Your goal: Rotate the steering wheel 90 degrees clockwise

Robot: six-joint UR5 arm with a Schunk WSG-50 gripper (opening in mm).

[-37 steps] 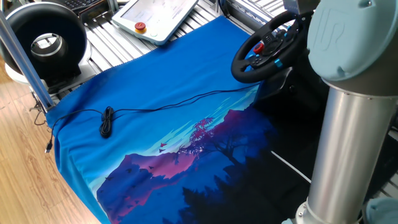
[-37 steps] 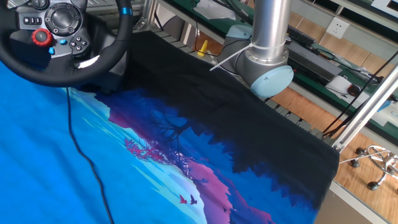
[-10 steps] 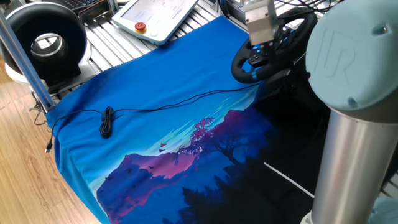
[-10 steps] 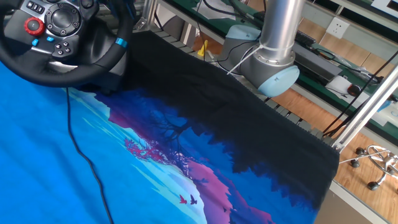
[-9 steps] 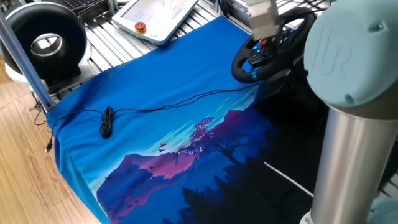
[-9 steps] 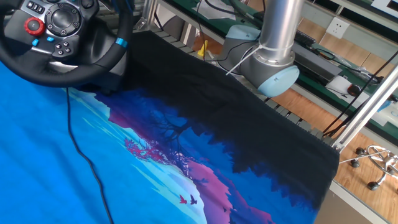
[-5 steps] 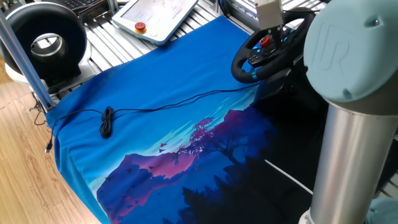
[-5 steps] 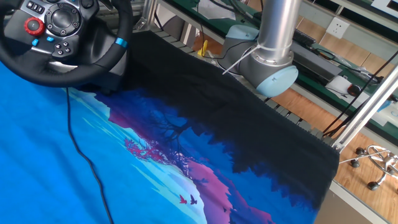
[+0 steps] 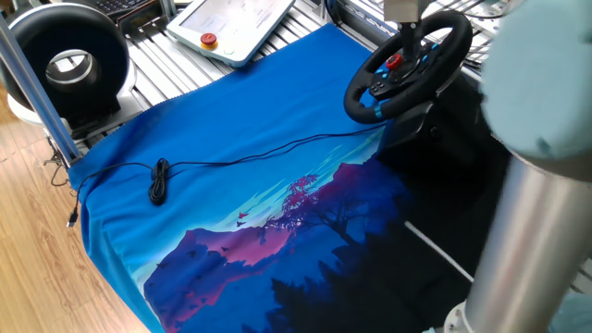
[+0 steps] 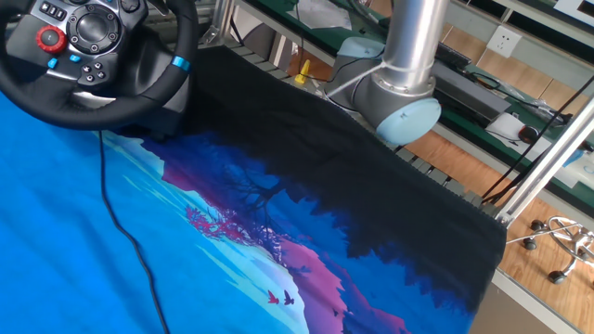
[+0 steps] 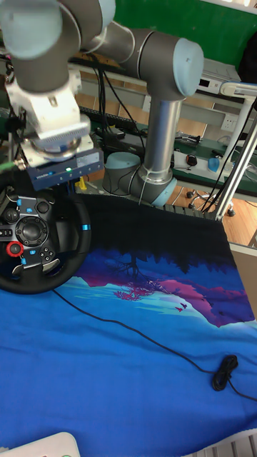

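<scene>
The black steering wheel (image 9: 407, 63) stands tilted at the far right corner of the blue cloth; its hub has a red button and blue accents. In the other fixed view the steering wheel (image 10: 93, 56) fills the top left, with a blue mark on its right rim. My gripper (image 9: 403, 20) hangs just above the wheel's upper rim, cut off by the frame's top edge. In the tall view its grey body (image 11: 58, 153) is right above the steering wheel (image 11: 36, 246) and its fingers are hidden, so open or shut is not discernible.
A black ring-shaped fan (image 9: 69, 60) with a white centre stands at the far left. A white pendant (image 9: 231, 23) with a red button lies at the back. A thin black cable (image 9: 159, 180) runs across the cloth (image 9: 231, 139). The arm's column (image 9: 536, 231) fills the right side.
The wheel turned earlier: its red button and blue rim mark shifted. Over the last second the wheel stays still while my gripper has risen and drifted right, off its rim.
</scene>
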